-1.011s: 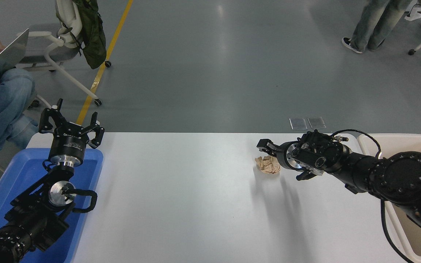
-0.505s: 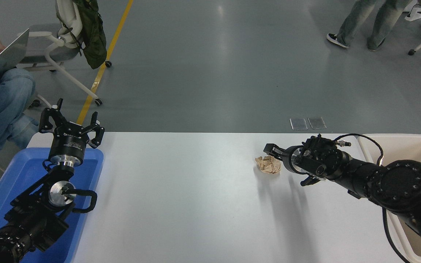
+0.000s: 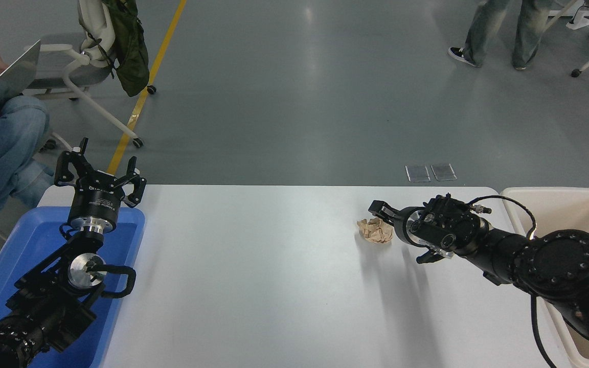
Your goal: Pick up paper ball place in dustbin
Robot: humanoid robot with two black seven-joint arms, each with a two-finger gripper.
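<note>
The right arm enters from the lower right edge and extends leftward, low over the white desk (image 3: 253, 276), its forearm roughly level with the surface. The right gripper (image 3: 399, 232) points left toward the paper ball (image 3: 375, 230). Its jaws are spread: one finger reaches over the far side of the ball, the other angles down toward the near side, clear of the ball. The ball is not pinched; it rests on the desk just beside the gripper, in the right half of the surface near the far edge.

The left arm is parked at the lower left above the blue tray (image 3: 23, 255). The left gripper (image 3: 101, 171) points away from the camera with its jaws spread and holding nothing.

Item count: one paper ball, one dustbin (image 3: 555, 197), one blue tray, two arms. The dustbin stands at the desk's right end, behind the right arm and well apart from the ball.
</note>
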